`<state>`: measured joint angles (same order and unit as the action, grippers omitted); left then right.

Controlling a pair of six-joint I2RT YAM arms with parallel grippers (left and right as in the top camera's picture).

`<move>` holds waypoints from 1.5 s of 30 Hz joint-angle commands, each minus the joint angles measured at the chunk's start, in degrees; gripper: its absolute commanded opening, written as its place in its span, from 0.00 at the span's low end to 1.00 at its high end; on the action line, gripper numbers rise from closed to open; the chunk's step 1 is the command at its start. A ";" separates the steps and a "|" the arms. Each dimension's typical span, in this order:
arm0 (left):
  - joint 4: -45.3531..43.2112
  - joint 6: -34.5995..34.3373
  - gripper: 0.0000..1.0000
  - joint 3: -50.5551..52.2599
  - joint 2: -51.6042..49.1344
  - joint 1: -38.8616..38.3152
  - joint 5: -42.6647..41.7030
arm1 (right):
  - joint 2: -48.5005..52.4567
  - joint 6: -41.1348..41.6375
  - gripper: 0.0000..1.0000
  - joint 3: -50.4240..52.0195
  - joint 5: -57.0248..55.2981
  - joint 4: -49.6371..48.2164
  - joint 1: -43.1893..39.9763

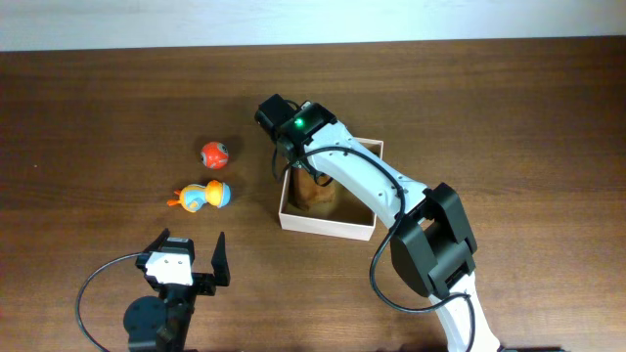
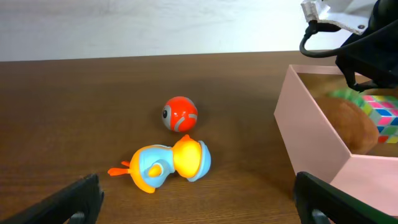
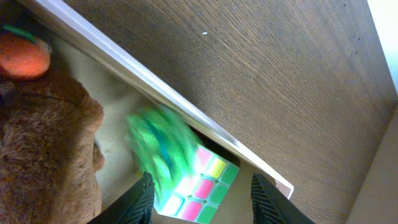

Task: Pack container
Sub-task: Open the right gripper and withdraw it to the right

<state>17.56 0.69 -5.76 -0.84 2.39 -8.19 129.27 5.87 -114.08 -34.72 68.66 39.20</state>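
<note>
Wooden table: container with plush and cube; ball, duck toy beside. Left gripper jaws wide open; right gripper jaws parted.

We see the container, square and shallow with thin white walls, standing upright and open-topped, slightly right of centre

Straight ahead of your left pincer, the duck toy lies on the surface, with the ball just behind it. The container stands to that pincer's right. Under your right pincer, inside the container, the puzzle cube lies against a wall, with the plush toy beside it.
</note>
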 commanded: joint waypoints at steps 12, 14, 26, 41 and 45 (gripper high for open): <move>0.00 1.09 0.99 0.26 0.55 0.39 -0.59 | -1.31 0.37 0.45 0.48 -1.38 0.07 0.46; 0.00 1.09 0.99 0.26 0.55 0.39 -0.59 | -1.42 0.37 0.44 -0.24 -1.60 1.03 0.98; 0.00 1.09 0.99 0.26 0.55 0.39 -0.61 | -1.53 -0.02 0.46 -21.46 12.28 14.27 8.55; 0.00 1.09 0.99 0.26 0.55 0.39 -0.59 | -1.33 -7.41 0.48 -21.66 38.99 5.25 7.52; 0.00 1.09 0.99 0.26 0.55 0.39 -0.59 | -0.83 -10.16 0.49 -20.17 38.95 0.76 6.75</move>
<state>17.56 0.69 -5.76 -0.84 2.39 -8.19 128.84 -0.75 -135.44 2.44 70.63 46.85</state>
